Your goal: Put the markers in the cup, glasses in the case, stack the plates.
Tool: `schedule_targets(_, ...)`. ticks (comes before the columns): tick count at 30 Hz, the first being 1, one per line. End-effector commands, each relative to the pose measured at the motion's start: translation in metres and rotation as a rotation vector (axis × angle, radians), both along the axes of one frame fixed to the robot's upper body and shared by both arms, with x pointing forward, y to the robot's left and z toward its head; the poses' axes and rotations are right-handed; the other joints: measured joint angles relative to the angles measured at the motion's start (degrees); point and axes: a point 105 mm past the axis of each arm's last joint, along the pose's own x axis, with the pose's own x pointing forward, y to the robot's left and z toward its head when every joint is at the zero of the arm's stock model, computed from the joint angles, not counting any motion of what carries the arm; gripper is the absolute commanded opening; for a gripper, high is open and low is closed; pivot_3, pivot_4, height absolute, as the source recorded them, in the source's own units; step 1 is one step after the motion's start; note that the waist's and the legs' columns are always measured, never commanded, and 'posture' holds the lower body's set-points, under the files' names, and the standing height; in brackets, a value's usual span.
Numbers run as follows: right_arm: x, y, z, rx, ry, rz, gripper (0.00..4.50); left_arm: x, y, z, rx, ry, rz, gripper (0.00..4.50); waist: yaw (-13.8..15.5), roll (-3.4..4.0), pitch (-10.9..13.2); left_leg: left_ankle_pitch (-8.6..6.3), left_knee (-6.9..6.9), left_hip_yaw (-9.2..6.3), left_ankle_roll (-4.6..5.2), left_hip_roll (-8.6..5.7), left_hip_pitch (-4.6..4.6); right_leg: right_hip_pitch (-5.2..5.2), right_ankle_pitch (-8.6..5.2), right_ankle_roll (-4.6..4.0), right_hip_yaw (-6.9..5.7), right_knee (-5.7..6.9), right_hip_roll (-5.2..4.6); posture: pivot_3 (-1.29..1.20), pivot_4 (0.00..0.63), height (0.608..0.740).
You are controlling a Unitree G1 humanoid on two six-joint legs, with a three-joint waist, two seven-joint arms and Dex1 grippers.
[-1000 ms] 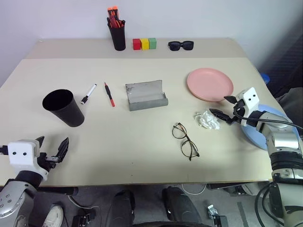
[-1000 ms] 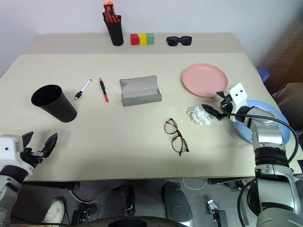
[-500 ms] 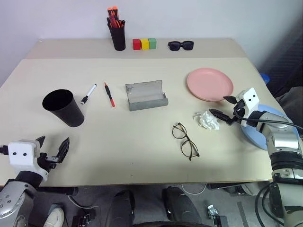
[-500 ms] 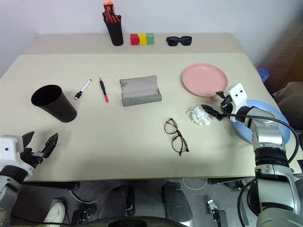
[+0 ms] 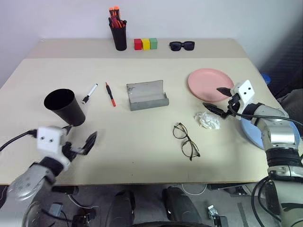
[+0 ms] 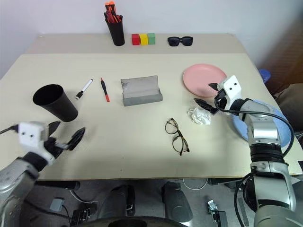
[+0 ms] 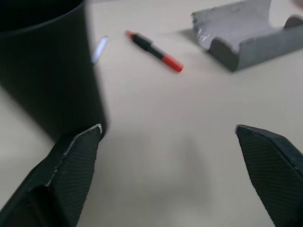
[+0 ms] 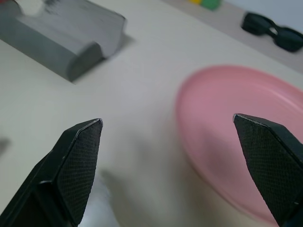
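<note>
The two markers (image 5: 102, 93) lie side by side in the upper left part of the left eye view, the white-barrelled marker (image 5: 88, 93) left of the thin red marker (image 5: 110, 94), both flat on the beige table (image 5: 142, 146). The black cup (image 5: 65, 107) stands upright just lower left of them, empty as far as its dark mouth shows. Right of the red marker, near the frame's centre, the grey case (image 5: 146, 95) sits with its lid raised. The glasses (image 5: 186, 140) lie folded below and right of the case, well apart from it. A crumpled white scrap (image 5: 207, 120) rests beside them to the upper right. The pink plate (image 5: 210, 84) lies at right of centre; the light blue plate (image 5: 256, 133) sits at the table's right edge, mostly behind the right arm.

The left gripper (image 5: 78, 140) hovers at lower left, below the cup, fingers spread wide and empty. The right gripper (image 5: 218, 98) hangs over the pink plate's near rim, above the scrap, fingers wide apart, gripping nothing.
</note>
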Motion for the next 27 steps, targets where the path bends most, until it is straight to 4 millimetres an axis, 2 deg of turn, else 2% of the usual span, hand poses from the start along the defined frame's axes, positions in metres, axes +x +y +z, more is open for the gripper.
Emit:
schedule_targets(1,-0.009,0.027,0.015,0.003,-0.058,0.082,4.5,0.03,-0.002,0.0,-0.042,0.031,0.138,4.47,0.29,0.04,-0.02,0.0,0.01,-0.04,0.0,-0.02,0.0,0.04,0.04,0.06,-0.02,0.01,-0.01,0.0,0.15,0.732)
schedule_targets(4,-0.017,0.05,0.022,0.014,-0.073,0.143,4.5,0.063,-0.023,0.005,-0.117,0.054,0.154,4.47,0.51,0.03,-0.02,0.0,0.1,-0.21,0.0,-0.02,-0.03,0.03,0.1,0.12,-0.05,0.05,0.04,0.0,0.15,0.732)
schedule_targets(6,-0.022,0.062,0.022,0.002,-0.079,0.164,4.5,0.074,-0.027,0.006,-0.139,0.07,0.179,4.47,0.53,0.0,-0.03,0.0,0.1,-0.28,0.0,-0.05,-0.04,0.02,0.13,0.17,-0.03,0.04,0.04,0.0,0.15,0.732)
schedule_targets(10,-0.049,0.122,0.018,0.044,-0.064,0.35,4.5,0.123,-0.046,-0.002,-0.129,0.186,0.293,4.47,1.3,-0.07,-0.04,0.01,0.09,-0.34,-0.01,-0.07,-0.05,0.02,0.15,0.13,-0.13,0.07,0.09,0.0,0.15,0.732)
schedule_targets(13,-0.069,0.153,0.01,0.084,-0.034,0.421,4.5,0.141,-0.05,-0.004,-0.147,0.231,0.349,4.47,1.41,-0.06,-0.04,0.03,0.08,-0.48,-0.05,-0.08,-0.09,0.02,0.19,0.08,-0.26,0.07,0.13,0.0,0.15,0.732)
schedule_targets(19,-0.084,0.182,-0.003,0.115,0.005,0.449,4.5,0.173,-0.061,-0.001,-0.122,0.266,0.377,4.47,1.5,-0.09,-0.03,0.06,0.11,-0.43,-0.1,-0.15,-0.18,-0.03,0.2,0.1,-0.27,0.01,0.05,0.0,0.15,0.732)
schedule_targets(21,-0.086,0.189,-0.004,0.131,0.009,0.45,4.5,0.183,-0.06,0.001,-0.124,0.279,0.405,4.47,1.65,-0.11,-0.02,0.07,0.11,-0.46,-0.11,-0.15,-0.18,-0.04,0.2,0.1,-0.3,0.04,0.06,0.0,0.15,0.732)
schedule_targets(27,-0.088,0.193,-0.006,0.138,0.008,0.452,4.5,0.2,-0.066,0.005,-0.114,0.34,0.407,4.47,1.84,-0.11,-0.02,0.07,0.09,-0.49,-0.12,-0.19,-0.23,-0.04,0.2,0.11,-0.34,-0.02,0.04,0.0,0.15,0.732)
